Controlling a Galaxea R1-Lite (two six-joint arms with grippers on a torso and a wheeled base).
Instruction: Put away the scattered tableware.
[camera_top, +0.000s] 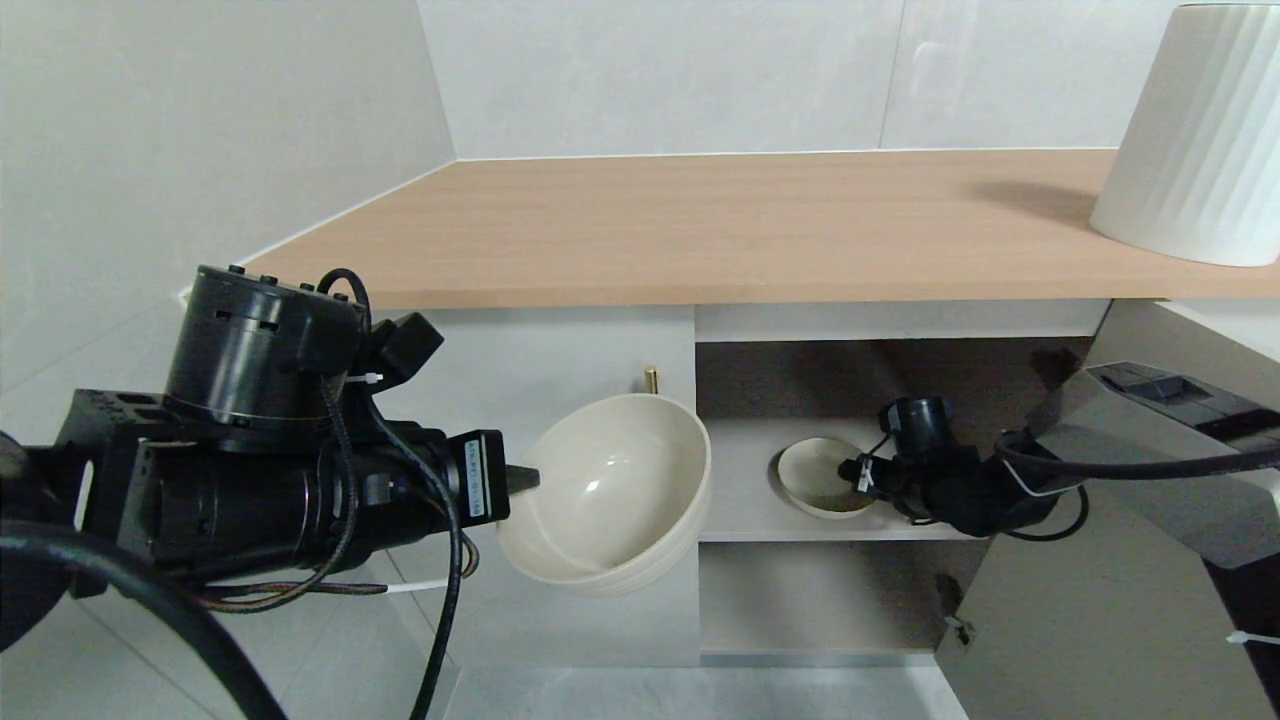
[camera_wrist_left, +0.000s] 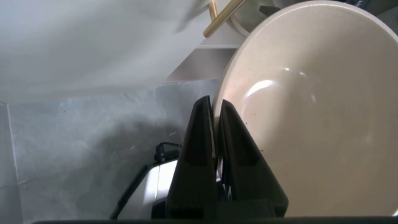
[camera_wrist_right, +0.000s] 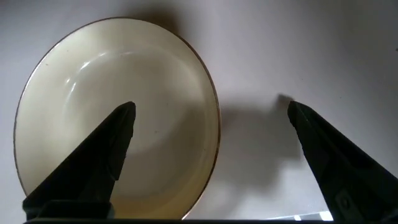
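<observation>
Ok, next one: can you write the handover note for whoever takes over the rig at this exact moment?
Left gripper: shut on the rim of the big bowl, held in the air in front of the closed cabinet door.
Right gripper: open, inside the open cabinet, over the small dish.
Done: the small dish sits on the middle shelf.
Left: close the right gripper on the small dish, then probably put the big bowl on a shelf and let go.

Cabinet shelf (camera_top: 740, 495) with a shallow cream dish (camera_top: 815, 478); wooden countertop (camera_top: 700, 220) with a ribbed white shade (camera_top: 1200, 140), perhaps.
</observation>
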